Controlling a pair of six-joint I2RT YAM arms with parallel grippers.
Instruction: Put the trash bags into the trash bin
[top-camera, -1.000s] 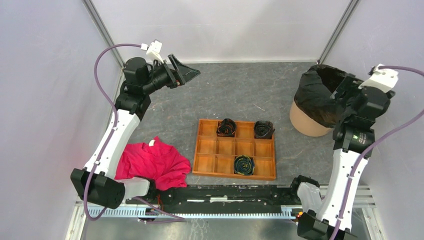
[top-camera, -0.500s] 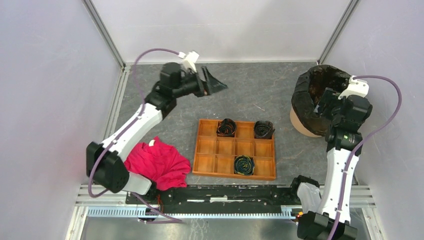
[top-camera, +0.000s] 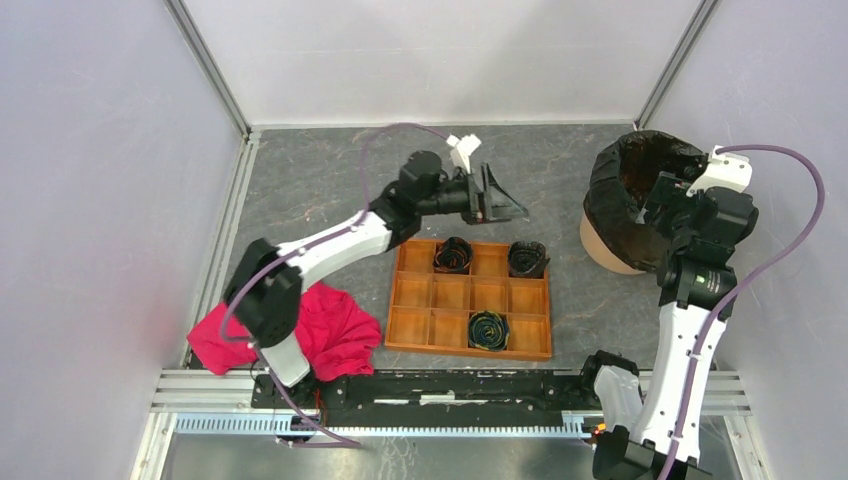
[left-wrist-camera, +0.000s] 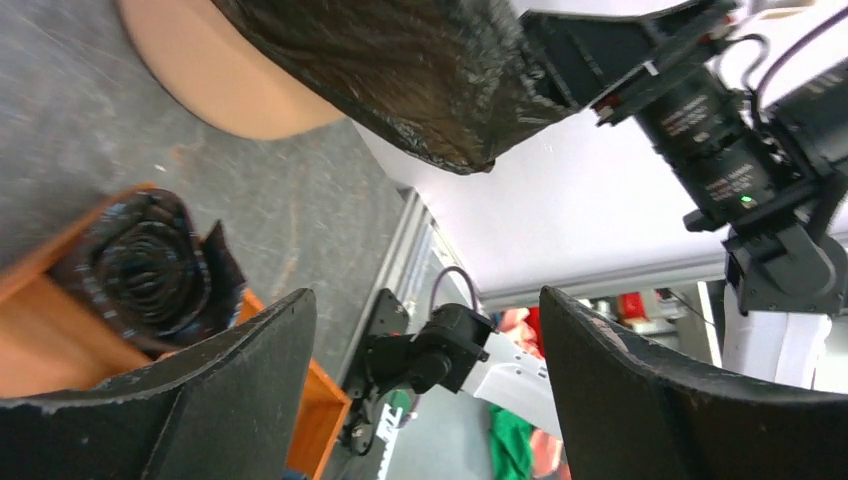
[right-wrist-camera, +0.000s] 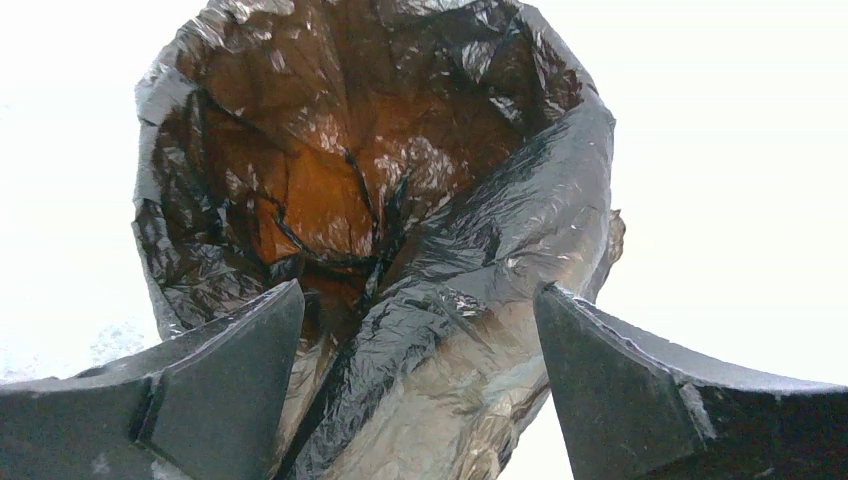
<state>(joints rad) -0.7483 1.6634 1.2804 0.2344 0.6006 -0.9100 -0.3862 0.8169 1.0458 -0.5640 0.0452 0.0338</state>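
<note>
The trash bin (top-camera: 606, 248) stands at the back right, a round orange bucket. The black trash bag (top-camera: 632, 170) lines it, its edge folded out over the rim and down the sides. In the right wrist view the bag (right-wrist-camera: 330, 180) gapes open, with orange showing through the film. My right gripper (right-wrist-camera: 420, 300) is open at the bin's near right rim (top-camera: 662, 200), the folded bag edge just beyond its fingers. My left gripper (top-camera: 503, 203) hangs open and empty above the tray's back edge, pointing at the bin (left-wrist-camera: 220, 80) and the bag (left-wrist-camera: 400, 70).
A wooden compartment tray (top-camera: 430, 300) lies mid-table holding three dark rolls. A red cloth (top-camera: 320, 325) is heaped at the front left. Walls and frame posts close in the table, and a rail (top-camera: 450, 385) runs along the front.
My left arm has swung from the back left corner to the middle, over the tray's back edge. My right gripper came down at the bin's rim, shifting only slightly sideways.
</note>
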